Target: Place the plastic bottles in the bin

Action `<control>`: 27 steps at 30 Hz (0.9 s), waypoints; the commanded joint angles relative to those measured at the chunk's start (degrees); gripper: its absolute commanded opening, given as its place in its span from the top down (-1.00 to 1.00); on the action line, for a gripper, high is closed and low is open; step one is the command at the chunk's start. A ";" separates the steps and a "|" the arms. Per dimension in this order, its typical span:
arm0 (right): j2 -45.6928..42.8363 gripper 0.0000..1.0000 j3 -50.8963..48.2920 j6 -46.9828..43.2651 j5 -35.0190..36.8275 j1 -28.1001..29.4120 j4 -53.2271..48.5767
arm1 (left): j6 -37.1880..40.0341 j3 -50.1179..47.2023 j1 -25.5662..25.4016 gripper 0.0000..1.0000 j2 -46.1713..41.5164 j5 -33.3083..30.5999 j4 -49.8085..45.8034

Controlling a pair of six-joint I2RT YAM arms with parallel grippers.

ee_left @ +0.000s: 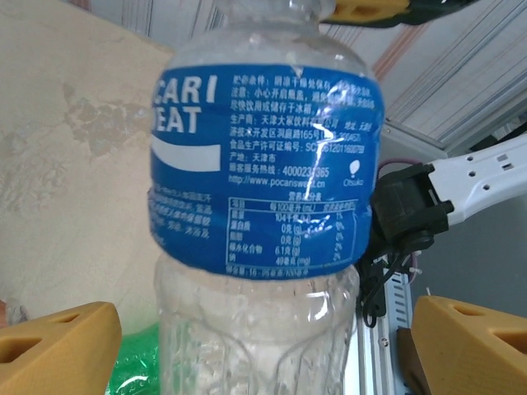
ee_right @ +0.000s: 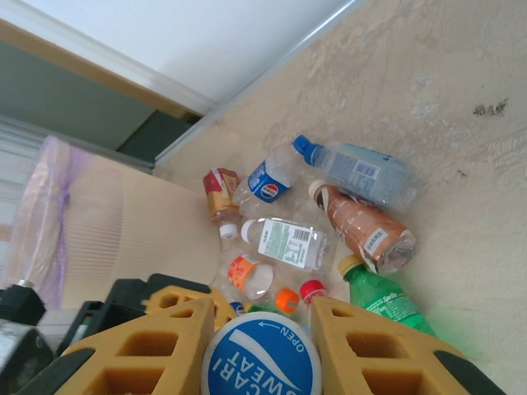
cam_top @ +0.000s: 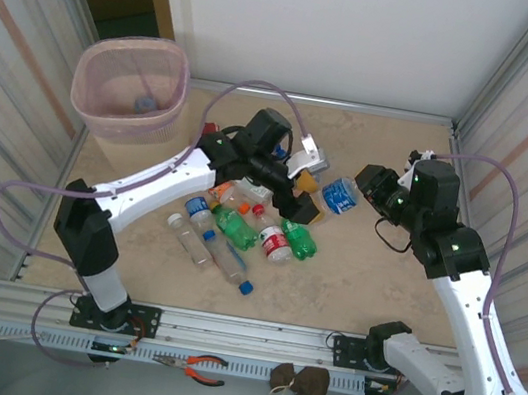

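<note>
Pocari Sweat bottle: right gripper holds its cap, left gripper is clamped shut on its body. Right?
No. The right gripper holds the Pocari Sweat bottle by its cap, but the left gripper stands open around its body, as the left wrist view shows.

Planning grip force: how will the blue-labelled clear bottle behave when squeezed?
The blue-labelled bottle looks empty, so probably light. Its thin, crinkled clear plastic would likely buckle under a hard squeeze. The glossy label may be slippery. Round-bodied, it could roll if released.
</note>
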 commanded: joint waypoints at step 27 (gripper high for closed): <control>0.18 0.72 1.90 0.08 -0.40 0.29 -0.01 | 6.00 7.37 -2.74 -0.15 4.84 -0.71 -7.09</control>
